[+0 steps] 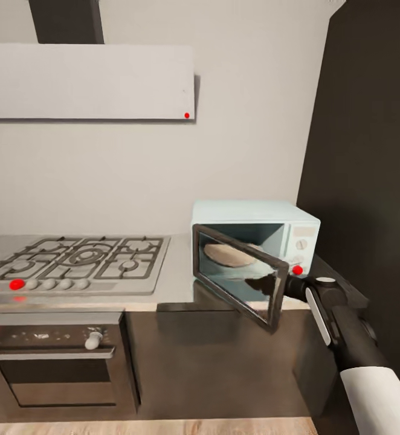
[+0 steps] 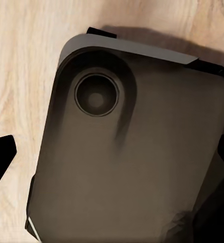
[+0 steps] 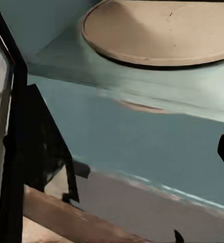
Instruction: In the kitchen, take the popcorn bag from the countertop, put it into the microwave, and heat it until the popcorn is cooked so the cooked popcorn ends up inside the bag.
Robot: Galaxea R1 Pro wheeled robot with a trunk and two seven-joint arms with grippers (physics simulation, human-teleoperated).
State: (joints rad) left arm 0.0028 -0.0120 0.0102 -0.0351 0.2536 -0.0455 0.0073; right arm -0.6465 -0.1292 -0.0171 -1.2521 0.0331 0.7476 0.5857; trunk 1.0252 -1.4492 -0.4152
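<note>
I had the right gripper (image 1: 290, 283) at the microwave (image 1: 255, 241) door's (image 1: 239, 284) free edge; I couldn't tell its opening. I saw no popcorn bag inside on the turntable.

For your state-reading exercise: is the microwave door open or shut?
Open. The microwave door swings out from its left side, baring the mint cavity and tan turntable.

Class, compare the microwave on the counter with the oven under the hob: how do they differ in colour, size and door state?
The microwave is pale mint-blue; the oven is black and steel. The microwave is a small box standing on the worktop; the oven is wider and built in below the hob. The microwave's door hangs open, showing a tan round plate inside; the oven's door is shut. Both have knobs and a glass door.
</note>
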